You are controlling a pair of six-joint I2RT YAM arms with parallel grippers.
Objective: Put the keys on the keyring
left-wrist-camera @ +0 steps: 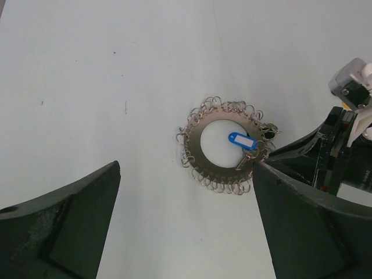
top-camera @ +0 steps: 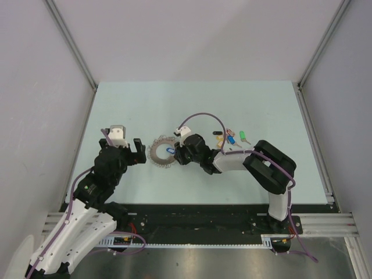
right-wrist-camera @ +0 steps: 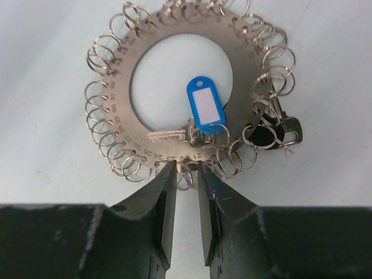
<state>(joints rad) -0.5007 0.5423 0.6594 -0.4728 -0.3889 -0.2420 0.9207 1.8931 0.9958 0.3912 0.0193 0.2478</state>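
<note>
Your keyring (right-wrist-camera: 119,87) lies flat on the table (top-camera: 261,104), just left of centre in the top view, between both grippers. Treat the ring as the holder. It carries a blue-tagged key (right-wrist-camera: 204,106), hooked to a loop on the lower rim in the right wrist view. Its tag lies inside the hole and its silver blade points left across the ring's flat band. A black-headed key (right-wrist-camera: 267,135) also hangs from loops at the ring's lower right in that view and rests on the table just outside the rim. Your right gripper (right-wrist-camera: 187,172) sits at the bottom centre of its own view, at the ring's lower edge. Its jaws stand a narrow gap apart with one small wire loop between the tips, and you cannot tell whether they pinch that loop or only flank it. Your left gripper (left-wrist-camera: 186,232) is spread wide with nothing in it. Its fingers fill the lower left and lower right corners of the left wrist view, and the ring shows between them, nearer the right-hand one. The loose keys lie on the table right of centre in the top view, well apart from the ring and near the right arm: yellow key (top-camera: 221,140), pink key (top-camera: 228,133), loose blue key (top-camera: 231,140) and green key (top-camera: 243,135). None of these four sits on the ring.
</note>
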